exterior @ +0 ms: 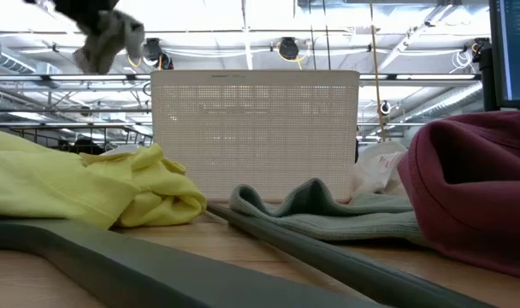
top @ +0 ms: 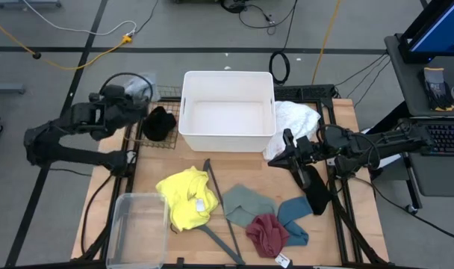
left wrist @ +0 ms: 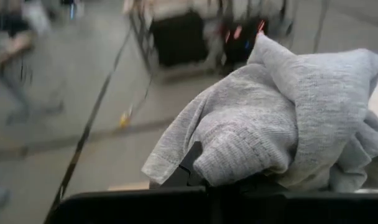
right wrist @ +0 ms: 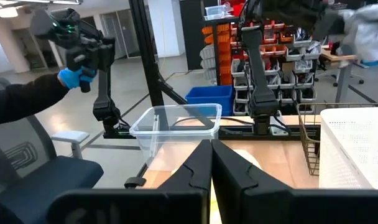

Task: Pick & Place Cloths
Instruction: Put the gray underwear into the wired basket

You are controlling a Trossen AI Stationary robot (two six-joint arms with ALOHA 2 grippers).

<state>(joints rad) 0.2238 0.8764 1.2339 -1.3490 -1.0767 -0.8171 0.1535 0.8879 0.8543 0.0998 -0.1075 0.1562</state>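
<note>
**A:** Judging by the table (top: 361,119), how far along are we?

**B:** Early, I'd say. The white bin (top: 228,109) looks bare inside from above, so nothing seems to be placed there yet. The left gripper (top: 134,93) is up off the table's far left corner, clamped on the grey cloth (left wrist: 282,124), which bunches over its fingers in the left wrist view.

**A:** And the right one?

**B:** The right gripper (top: 287,153) is raised near the bin's right side with its fingers pressed together, and the right wrist view shows nothing between them. A black cloth (top: 317,190) lies just under that arm, but it isn't gripped.

**A:** What's left, then?

**B:** Most of it. The yellow cloth (top: 187,198) is crumpled beside the clear tub (top: 135,224); the sage green cloth (top: 247,203), maroon cloth (top: 267,233) and teal cloth (top: 294,217) overlap near the front edge. The white cloth (top: 296,119) is heaped against the bin's right wall. A second black cloth (top: 159,123) sits on the wire rack (top: 141,138) left of the bin, though it's dark enough that I may be misreading its outline.

**A:** How do they look?

**B:** Soft, limp knits, all rumpled, none folded.
</note>
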